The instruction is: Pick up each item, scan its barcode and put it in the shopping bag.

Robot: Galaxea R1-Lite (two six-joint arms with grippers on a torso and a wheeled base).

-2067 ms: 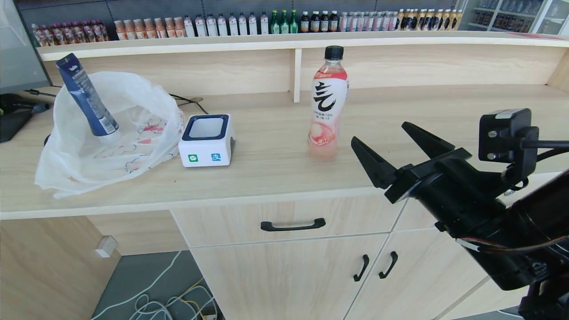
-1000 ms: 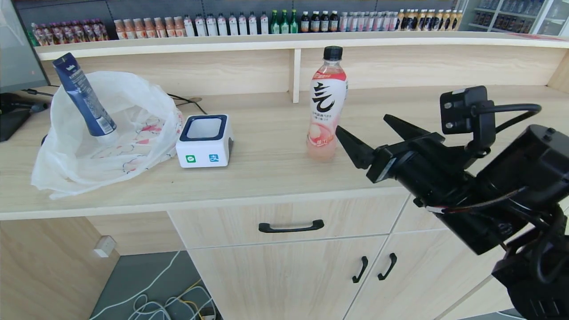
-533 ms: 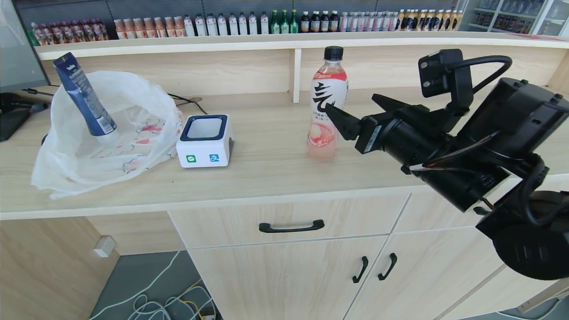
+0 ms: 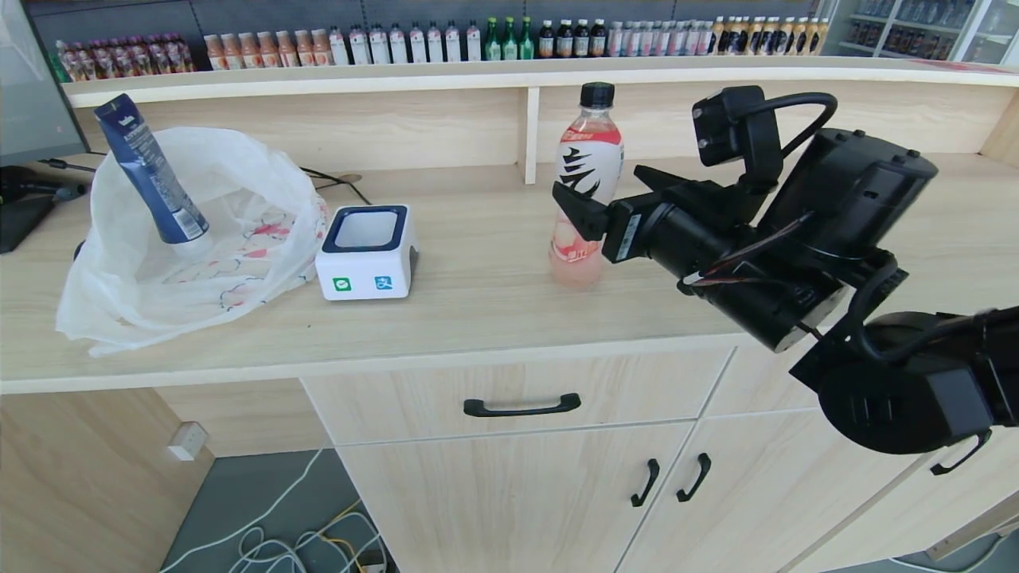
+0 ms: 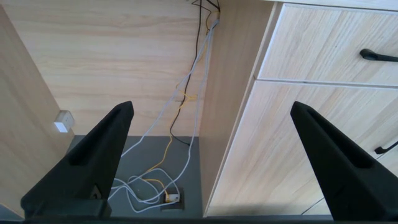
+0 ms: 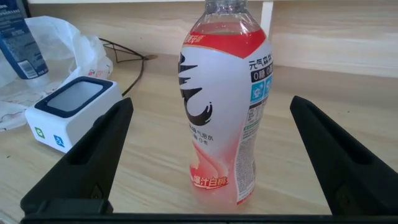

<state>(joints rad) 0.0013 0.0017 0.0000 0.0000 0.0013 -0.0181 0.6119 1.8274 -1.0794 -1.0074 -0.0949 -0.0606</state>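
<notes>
A pink drink bottle (image 4: pixel 591 147) with a black cap stands upright on the wooden counter (image 4: pixel 478 302). My right gripper (image 4: pixel 601 187) is open at the height of its label, and the bottle (image 6: pixel 224 106) sits just ahead of the two spread fingers of that gripper (image 6: pixel 211 102) without being gripped. A white barcode scanner (image 4: pixel 366 251) sits to the bottle's left. Further left lies the white shopping bag (image 4: pixel 239 231), with a blue tube (image 4: pixel 151 171) standing in it. My left gripper (image 5: pixel 211 109) hangs open below the counter and holds nothing.
A monitor (image 4: pixel 32 79) and cables stand at the counter's far left. A raised back shelf with a divider (image 4: pixel 529 135) runs behind the bottle. Drawers and doors with black handles (image 4: pixel 521 404) are under the counter. Loose cables (image 5: pixel 161 186) lie on the floor.
My right arm has moved left, bringing its open fingers close to the bottle. The bottle, scanner and bag have stayed put.
</notes>
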